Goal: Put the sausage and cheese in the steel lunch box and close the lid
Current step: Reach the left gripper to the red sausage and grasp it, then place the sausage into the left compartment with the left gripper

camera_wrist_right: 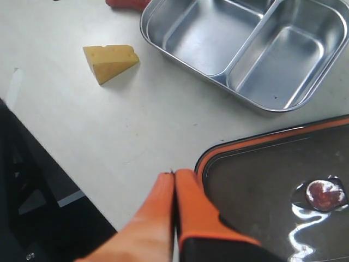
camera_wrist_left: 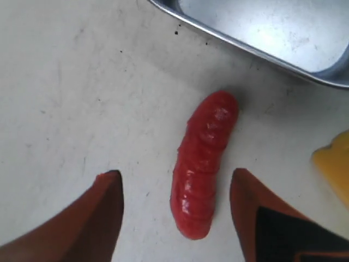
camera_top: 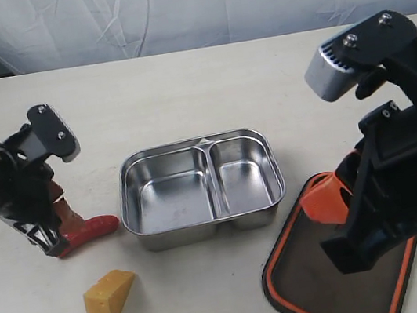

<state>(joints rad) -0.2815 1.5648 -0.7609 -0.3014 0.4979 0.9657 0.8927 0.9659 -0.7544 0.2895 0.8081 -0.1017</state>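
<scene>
Exterior view, count of items: one sausage (camera_top: 91, 230), one cheese (camera_top: 110, 297), one steel lunch box (camera_top: 191, 144) with two compartments, one lid (camera_top: 324, 285), two grippers.

Positions:
- Sausage lies flat on the table (camera_top: 182, 89), just beside the box's left wall and outside it.
- Cheese wedge rests on the table nearer the camera than the sausage, apart from both sausage and box.
- Box sits mid-table, open side up. A divider splits it into a wider left compartment and a narrower right one.
- Lid lies flat on the table to the right of the box and nearer the camera, close to the box's corner, with its orange rim seal showing in part.

Grippers:
- Left gripper (camera_wrist_left: 175, 173): fingers spread apart on either side of the sausage. The left wrist view shows bare table between each finger and the sausage.
- Right gripper (camera_wrist_right: 174, 174): orange fingers pressed together with nothing between them, high over the lid's corner. The tips do not touch the lid.

Surface: off-white matte table with faint scuffs and a few dark specks near the box.

Room: a creased white cloth backdrop (camera_top: 168, 4) hangs behind the table's far edge.
</scene>
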